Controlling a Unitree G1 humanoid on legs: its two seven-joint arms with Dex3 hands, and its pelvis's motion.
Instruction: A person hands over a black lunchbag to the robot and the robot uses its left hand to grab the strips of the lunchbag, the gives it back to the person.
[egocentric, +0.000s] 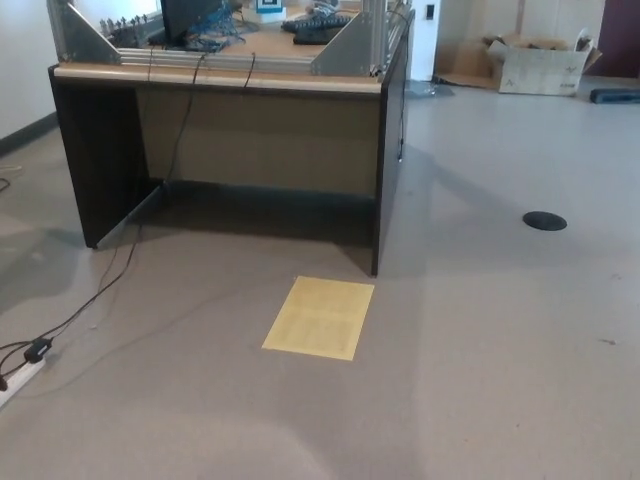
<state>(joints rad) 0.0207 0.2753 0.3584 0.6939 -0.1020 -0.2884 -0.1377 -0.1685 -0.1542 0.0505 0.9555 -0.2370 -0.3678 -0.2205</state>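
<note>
No black lunchbag shows in the head view, and no person is in sight. Neither of my hands nor any part of my arms appears in the picture. The view looks down over a grey floor toward a desk.
A dark desk (386, 150) with a metal frame and cables on top stands ahead. A yellow sheet (320, 317) lies on the floor before it. A power strip (18, 378) and black cables (110, 280) run at left. A round black floor cover (544, 221) sits at right, a cardboard box (540, 65) far back.
</note>
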